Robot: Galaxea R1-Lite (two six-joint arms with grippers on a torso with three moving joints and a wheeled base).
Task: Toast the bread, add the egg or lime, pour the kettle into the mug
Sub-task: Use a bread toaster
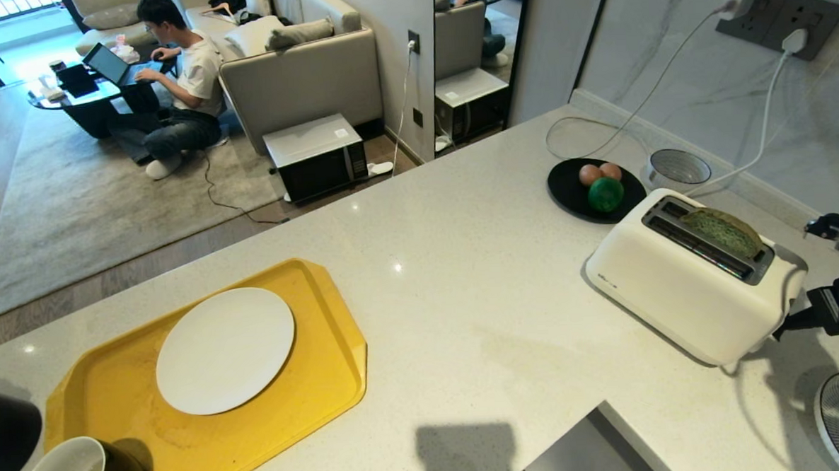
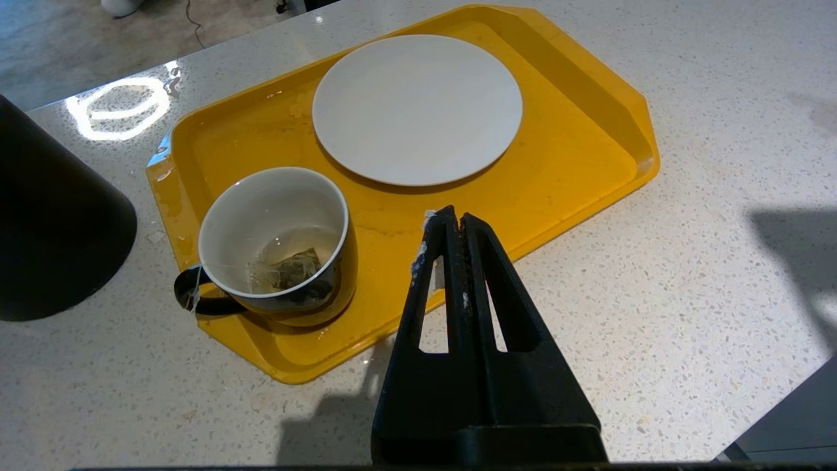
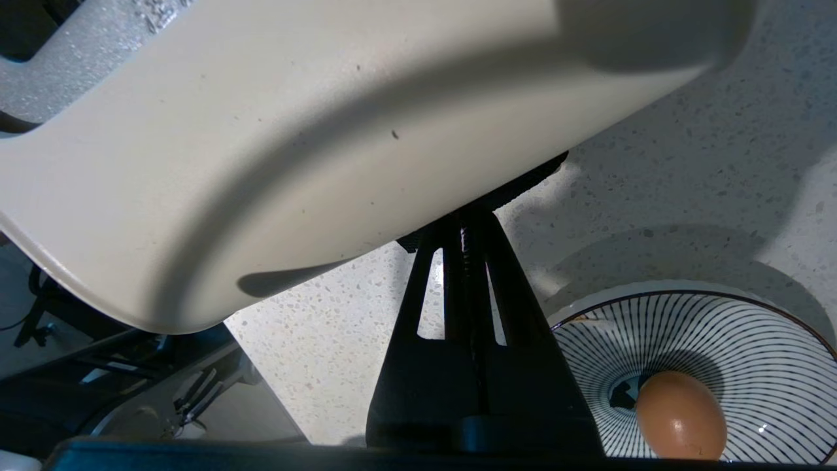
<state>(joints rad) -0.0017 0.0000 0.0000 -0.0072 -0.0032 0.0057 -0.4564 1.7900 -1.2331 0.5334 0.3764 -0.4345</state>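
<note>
The bread (image 1: 722, 231) stands in a slot of the white toaster (image 1: 684, 288), its green top poking out. My right gripper (image 3: 467, 219) is shut and empty at the toaster's right end, its tips against the black ridged lever (image 3: 516, 186). On a black plate (image 1: 566, 186) lie two eggs (image 1: 589, 174) and the lime (image 1: 606, 194). Another egg (image 3: 680, 415) sits in a striped bowl (image 3: 719, 327). The mug (image 2: 281, 248), with a tea bag inside, stands on the yellow tray (image 2: 575, 150) beside the black kettle (image 2: 52, 222). My left gripper (image 2: 452, 219) hangs shut short of the tray's near edge.
A white plate (image 1: 225, 350) lies on the tray. A round kettle base (image 1: 678, 167) and white cables sit near the wall sockets behind the toaster. Beyond the counter's far edge a person sits on the floor at a laptop.
</note>
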